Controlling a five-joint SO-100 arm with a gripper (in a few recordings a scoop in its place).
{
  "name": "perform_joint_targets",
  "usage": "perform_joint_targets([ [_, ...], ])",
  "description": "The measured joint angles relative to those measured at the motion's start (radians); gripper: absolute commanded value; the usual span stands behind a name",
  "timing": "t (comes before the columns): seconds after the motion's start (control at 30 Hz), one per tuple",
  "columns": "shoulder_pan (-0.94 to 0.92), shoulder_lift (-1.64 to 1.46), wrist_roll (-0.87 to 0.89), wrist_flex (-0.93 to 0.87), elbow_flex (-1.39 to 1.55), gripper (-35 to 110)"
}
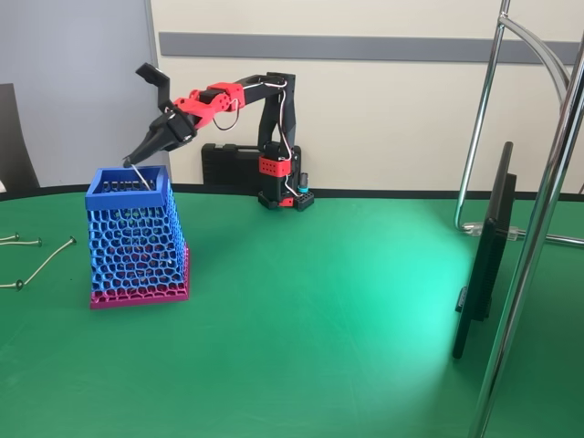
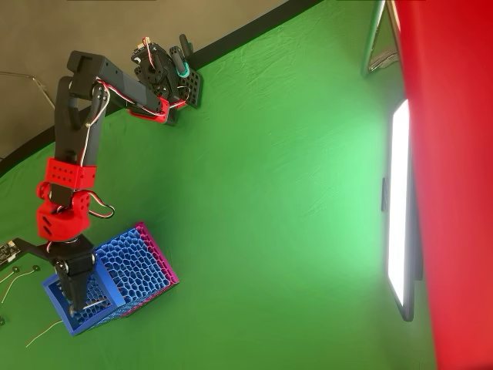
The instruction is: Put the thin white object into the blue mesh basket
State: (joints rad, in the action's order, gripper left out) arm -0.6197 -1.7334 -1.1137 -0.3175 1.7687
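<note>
The blue mesh basket [image 1: 137, 242] stands at the left of the green table, with a solid blue rim and a pink base; in the overhead view the basket [image 2: 127, 270] sits at the lower left. My red and black gripper [image 1: 130, 161] hovers just above the rim's near-left corner, pointing down, and is opening to let go of the thin white object [image 1: 141, 178]. The strand slants down from the fingertips across the basket's opening. From above, the gripper [image 2: 77, 307] lies over the opening, and the thin white object [image 2: 94, 305] shows as a pale line inside the rim.
Pale strands with dark knobbed tips [image 1: 44, 263] lie on the table left of the basket. A black case [image 1: 228, 164] sits behind the arm's base. A dark screen [image 1: 484, 260] and chrome stand poles [image 1: 538, 228] occupy the right side.
</note>
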Motion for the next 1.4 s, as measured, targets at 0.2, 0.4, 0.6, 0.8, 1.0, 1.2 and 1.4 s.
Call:
perform_joint_targets([
  [0.2, 0.084, -0.121, 0.000, 0.000, 0.144, 26],
  [0.4, 0.158, -0.245, 0.026, 0.003, 0.270, 26],
  [0.6, 0.252, -0.426, 0.175, 0.003, 0.414, 22],
  [0.8, 0.350, -0.652, 0.308, 0.003, 0.607, 11],
  [1.0, 0.443, -0.887, 0.423, -0.014, 0.819, 0],
  [1.2, 0.497, -1.100, 0.607, -0.103, 0.989, 0],
  [1.4, 0.523, -1.316, 0.838, -0.175, 1.167, 0],
])
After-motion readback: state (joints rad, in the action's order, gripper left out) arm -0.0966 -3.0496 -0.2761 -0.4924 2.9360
